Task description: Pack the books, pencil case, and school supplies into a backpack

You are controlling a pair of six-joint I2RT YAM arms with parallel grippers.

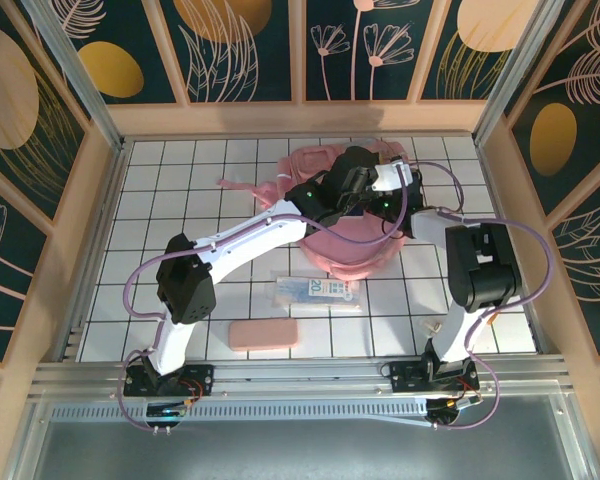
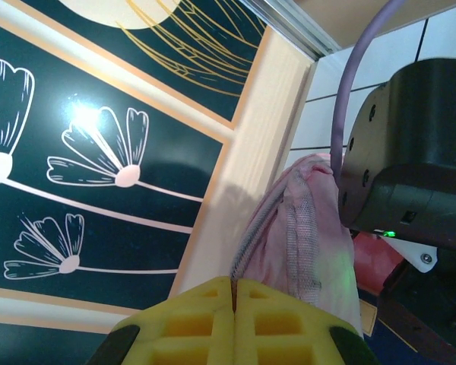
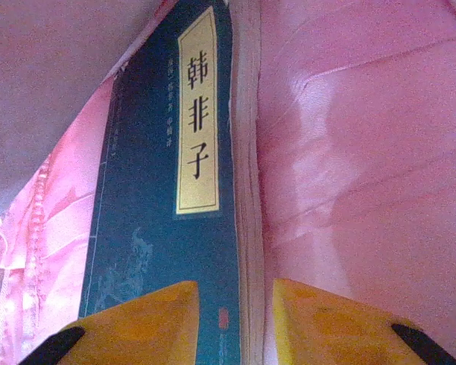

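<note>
White tiles ruled in a thin grid make up the table (image 1: 180,200), boxed in by pale wooden rails and dark teal wall panels (image 1: 240,50) painted with gold discs and line-drawn flowers

At the far middle of it lies the backpack (image 1: 350,258), and both my arms reach into its mouth. My left gripper (image 2: 233,293) is closed, its yellow pads meeting on a fold of the bag's pink rim and mesh, which rises straight out of the seam between them; I take it that I am holding the mouth up.

My right gripper (image 3: 234,285) is inside the bag, pink lining on every side. The book (image 3: 137,228) stands directly ahead of it, long axis running straight away from my hand and deeper into the bag, navy cover and yellow title strip to the left, page edge lined up with the gap between my pads. The jaws are part open, with a sliver of lining showing beside the pages, so I judge the book let go, not clamped.

Backing out should follow that same long axis, or I may drag the book along.

Nearer my bases the printed packet (image 1: 315,291) lies crosswise, and the pencil case (image 1: 263,334) nearer yet, toward my left base; with the left hand busy, the right seems the one to fetch them
</note>
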